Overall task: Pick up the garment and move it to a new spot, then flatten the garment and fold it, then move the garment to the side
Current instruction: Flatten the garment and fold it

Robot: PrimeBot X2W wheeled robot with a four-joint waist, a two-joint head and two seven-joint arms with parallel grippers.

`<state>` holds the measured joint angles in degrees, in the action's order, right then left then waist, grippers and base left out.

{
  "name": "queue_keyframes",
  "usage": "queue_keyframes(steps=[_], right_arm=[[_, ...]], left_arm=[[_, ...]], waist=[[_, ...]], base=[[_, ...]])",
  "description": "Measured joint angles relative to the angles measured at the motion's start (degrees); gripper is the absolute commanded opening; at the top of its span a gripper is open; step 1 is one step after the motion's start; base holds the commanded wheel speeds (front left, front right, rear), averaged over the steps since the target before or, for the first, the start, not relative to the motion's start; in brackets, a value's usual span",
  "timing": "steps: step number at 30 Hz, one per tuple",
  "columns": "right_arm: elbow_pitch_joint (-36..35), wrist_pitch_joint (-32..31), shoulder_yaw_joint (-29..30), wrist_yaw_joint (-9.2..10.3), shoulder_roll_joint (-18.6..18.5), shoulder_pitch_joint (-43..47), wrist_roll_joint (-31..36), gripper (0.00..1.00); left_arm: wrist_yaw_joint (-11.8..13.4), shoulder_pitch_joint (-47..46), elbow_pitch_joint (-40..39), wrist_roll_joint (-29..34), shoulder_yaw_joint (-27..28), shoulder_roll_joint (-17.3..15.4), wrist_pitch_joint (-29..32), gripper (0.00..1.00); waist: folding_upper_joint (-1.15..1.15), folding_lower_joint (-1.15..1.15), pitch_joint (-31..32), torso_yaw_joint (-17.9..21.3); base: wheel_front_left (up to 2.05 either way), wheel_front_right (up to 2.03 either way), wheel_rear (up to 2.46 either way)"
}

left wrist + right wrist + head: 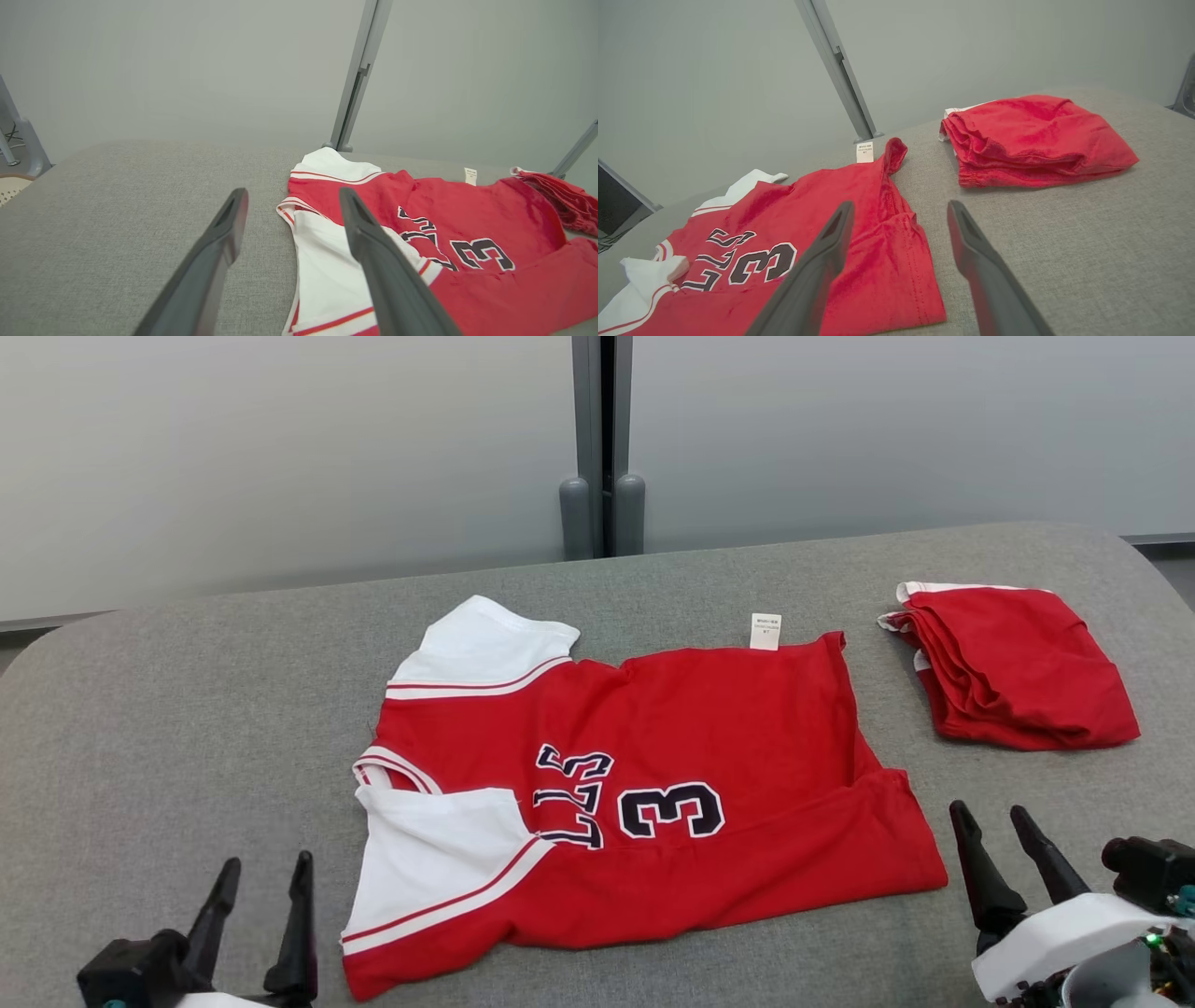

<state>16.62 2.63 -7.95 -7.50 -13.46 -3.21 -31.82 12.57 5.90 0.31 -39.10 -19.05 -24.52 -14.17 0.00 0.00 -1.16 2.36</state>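
The garment [709, 728] is a red jersey with white sleeves and a dark "3", spread sideways in the middle of the grey table [187, 709]. Its lower strip is folded up over itself, and a white label sticks out at the far edge. It also lies in the left wrist view as the jersey [467, 219] and in the right wrist view as the jersey [859, 205]. My left gripper [263, 874] stands open at the near left, just left of the white sleeve. At the near right my right gripper [994, 821] is open too, beside the hem corner. Both are empty.
A second red garment [1018, 663], folded into a pile, lies at the far right of the table, also in the right wrist view [1031, 135]. A grey post [602, 448] stands behind the table against pale panels. The table's corners are rounded.
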Motion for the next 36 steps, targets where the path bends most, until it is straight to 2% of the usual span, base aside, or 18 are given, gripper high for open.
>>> queue_keyframes(steps=[7,10,16,27,28,29,30,31,36], right_arm=[[7.14,-11.02,-0.46,0.01,1.03,-3.76,-0.07,1.00],[9.11,-13.69,-0.71,0.00,1.46,-5.47,-0.23,1.00],[13.49,-18.69,0.59,0.00,2.16,-8.48,0.71,1.00],[16.56,-23.96,3.21,0.00,4.27,-10.92,2.99,1.00],[16.68,-24.42,3.12,0.00,4.45,-10.93,2.96,1.00],[16.82,-24.66,3.08,0.00,4.53,-10.99,2.75,0.64],[16.88,-24.92,2.93,0.00,4.59,-11.09,2.36,0.42],[16.95,-25.14,2.80,0.01,4.66,-11.12,1.76,0.00],[16.60,-24.96,1.38,0.01,4.93,-11.09,-0.30,0.00]], left_arm=[[-2.71,-1.86,4.25,-2.78,-4.54,0.19,9.70,1.00],[-3.90,-4.09,6.20,-4.13,-6.01,0.31,14.33,1.00],[-4.21,-6.97,9.00,-6.32,-8.28,0.57,22.46,1.00],[-3.79,-8.50,11.04,-7.44,-10.04,0.23,28.85,1.00],[-3.76,-8.51,11.09,-7.49,-10.04,0.21,28.91,0.80],[-3.76,-8.55,11.16,-7.55,-9.94,0.21,28.95,0.39],[-3.78,-8.59,11.24,-7.79,-9.88,0.21,28.94,0.08],[-3.96,-8.66,11.33,-7.98,-9.81,0.22,28.94,0.00],[-4.54,-8.72,11.96,-8.42,-9.70,0.10,28.73,0.00]], waist=[[0.00,0.00,-1.67,-0.29],[0.00,0.00,-2.61,-0.79],[0.00,0.00,-4.43,-1.25],[0.00,0.00,-5.10,-0.79],[0.00,0.00,-5.11,-0.77],[0.00,0.00,-5.09,-0.76],[0.00,0.00,-5.06,-0.75],[0.00,0.00,-5.02,-0.73],[0.00,0.00,-4.35,-0.60]], base=[[0.00,0.00,0.00],[0.00,0.00,0.00],[0.00,0.00,0.00],[0.00,0.00,0.00],[0.00,0.00,0.00],[0.00,0.00,0.00],[0.00,0.00,0.00],[0.00,0.00,0.00],[0.00,0.00,0.00]])
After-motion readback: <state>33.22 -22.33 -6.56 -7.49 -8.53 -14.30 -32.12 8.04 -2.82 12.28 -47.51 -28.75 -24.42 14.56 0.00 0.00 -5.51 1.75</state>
